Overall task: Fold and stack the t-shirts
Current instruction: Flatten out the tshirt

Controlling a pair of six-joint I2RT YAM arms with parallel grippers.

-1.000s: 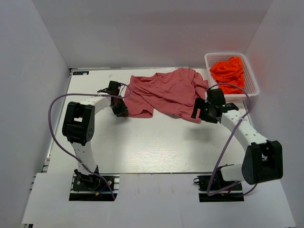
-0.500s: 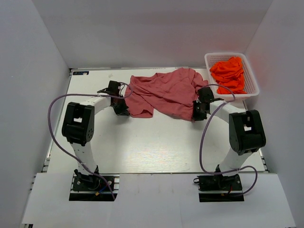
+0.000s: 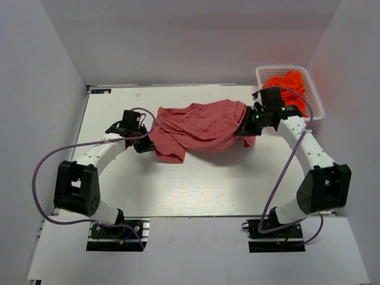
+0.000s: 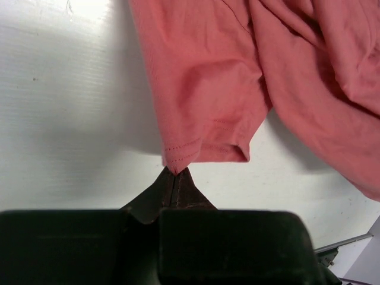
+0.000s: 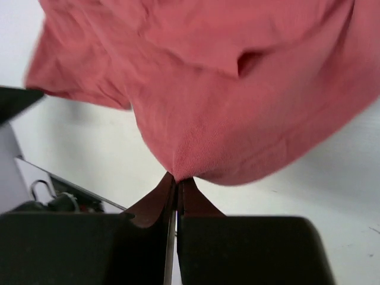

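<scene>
white left arm (image 3: 101, 153) and right arm (image 3: 306, 145), black joints (lilac cables (image 3: 34, 184) trailing alongside), dark wedge-shaped jaws.

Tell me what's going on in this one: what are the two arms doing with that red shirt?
Both arms are holding the rose-red t-shirt from opposite ends over the table. The left gripper is pinched shut on a hemmed corner, and the right gripper is shut on a bunched edge. The shirt hangs crumpled between them, with no fold made yet. The orange t-shirts sit heaped in the white basket at the far right.
</scene>
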